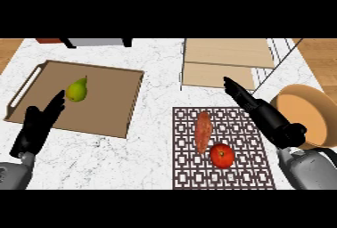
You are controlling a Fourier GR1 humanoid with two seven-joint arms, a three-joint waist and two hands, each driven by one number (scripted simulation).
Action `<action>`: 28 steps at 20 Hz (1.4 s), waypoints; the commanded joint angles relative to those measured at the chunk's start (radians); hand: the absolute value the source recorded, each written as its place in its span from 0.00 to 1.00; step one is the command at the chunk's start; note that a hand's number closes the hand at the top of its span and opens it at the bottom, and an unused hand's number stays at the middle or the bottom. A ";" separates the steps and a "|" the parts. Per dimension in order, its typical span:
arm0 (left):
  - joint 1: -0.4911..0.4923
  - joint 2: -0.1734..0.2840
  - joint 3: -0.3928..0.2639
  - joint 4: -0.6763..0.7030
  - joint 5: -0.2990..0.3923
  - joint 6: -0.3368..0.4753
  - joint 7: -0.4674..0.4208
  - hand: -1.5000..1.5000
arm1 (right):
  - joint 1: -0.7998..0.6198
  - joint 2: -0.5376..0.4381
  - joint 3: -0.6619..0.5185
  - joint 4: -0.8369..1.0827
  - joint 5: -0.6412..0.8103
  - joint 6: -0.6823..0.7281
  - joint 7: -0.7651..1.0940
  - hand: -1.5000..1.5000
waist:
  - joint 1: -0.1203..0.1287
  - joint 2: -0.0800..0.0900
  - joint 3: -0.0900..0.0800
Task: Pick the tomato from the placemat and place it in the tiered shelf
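Tomato [222, 155] lies on the placemat [253, 171], lower right, not yet grasped. My right hand [263, 113] hovers beside it, fingers straight, holding nothing. Pick and transfer to shelf [227, 62] both remain.

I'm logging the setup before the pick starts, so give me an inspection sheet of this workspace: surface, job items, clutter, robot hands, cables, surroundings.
Surface: white marbled counter.
Job's things: tomato lies on the patterned placemat, near its front, beside a sweet potato. Tiered shelf with wooden boards stands at the back right.
Clutter: pear on a wooden tray at the left; tan bowl at the right edge.
Robot hands: left robot hand open over the tray's front left corner, holding nothing; right robot hand open, fingers straight, over the placemat's right side, apart from the tomato.
Cables: nothing seen.
Surroundings: wooden floor beyond the counter; a grey object at the back edge.
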 commanded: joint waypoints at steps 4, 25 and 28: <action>0.072 -0.108 0.061 0.024 0.090 0.060 0.014 0.50 | 0.113 -0.151 -0.216 -0.127 0.164 -0.264 0.003 1.00 | -0.030 -0.004 0.009; 0.091 -0.196 0.072 -0.037 0.166 0.018 0.104 0.50 | 0.781 -0.343 -0.282 -0.821 0.315 -0.306 0.492 0.00 | 0.028 0.016 0.010; 0.086 -0.208 0.065 -0.030 0.150 0.027 0.105 0.50 | 0.711 -0.348 -0.169 -0.852 0.433 -0.309 0.662 0.00 | 0.049 0.020 0.009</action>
